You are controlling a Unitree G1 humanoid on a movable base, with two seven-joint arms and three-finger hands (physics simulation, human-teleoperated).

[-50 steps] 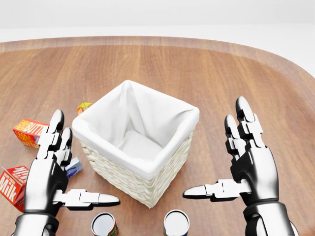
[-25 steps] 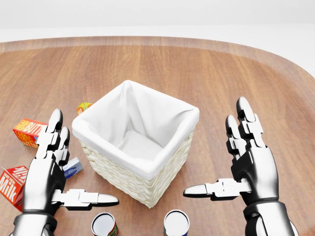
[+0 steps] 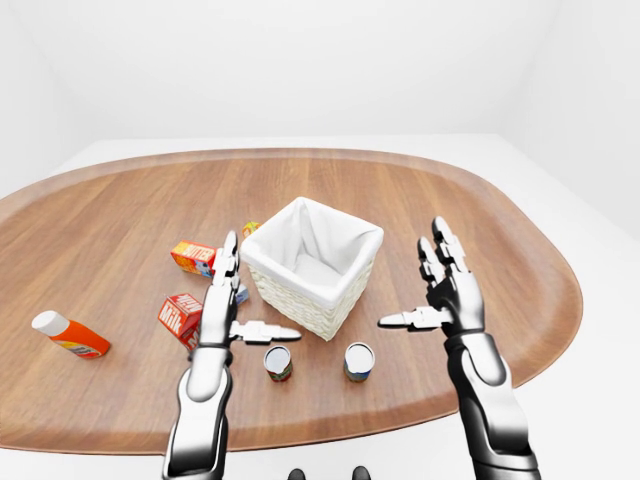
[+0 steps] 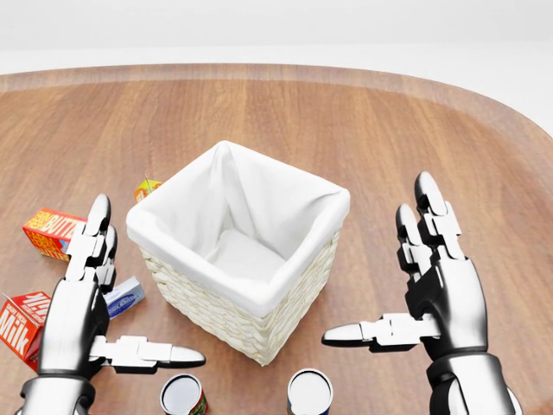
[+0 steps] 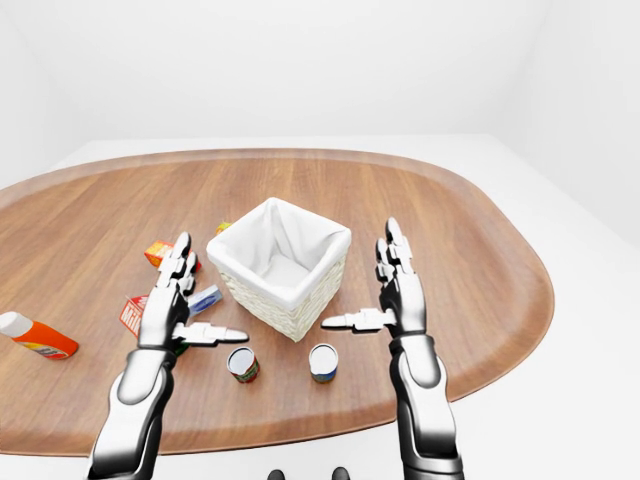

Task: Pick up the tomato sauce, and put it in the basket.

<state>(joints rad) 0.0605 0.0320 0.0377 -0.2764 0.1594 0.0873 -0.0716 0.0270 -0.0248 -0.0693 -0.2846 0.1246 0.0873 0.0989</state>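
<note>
Left-eye view: the sauce can [image 3: 278, 362], red-labelled, stands upright on the wooden surface [image 3: 120, 210], below the basket [image 3: 262, 262] in this view and apart from it. I take it for the tomato sauce by the red label, a judgement since no print is legible. A second can [image 3: 358, 360] with a blue label stands beside it to the right, with a gap between them. The left robot hand [image 3: 215, 325] and right robot hand [image 3: 455, 300] hover on either side of the basket, fingers spread and thumbs pointing inward, holding nothing. Further left lie a milk carton [image 3: 180, 312], an orange box [image 3: 193, 257] and a bottle [image 3: 68, 335]. Head view: the sauce can is cut by the bottom edge, its pale lid facing up, so its long axis is vertical. It sits just below the left thumb tip and slightly to its left; the right robot hand is well apart, with the blue can between. The basket is empty, only white lining showing. Right-eye view: same layout, and the sauce can is clearly closer to the left thumb than to the right. Judgement: the left robot hand is the nearer one; it needs to drop down and inward to close on the can's side.
</note>
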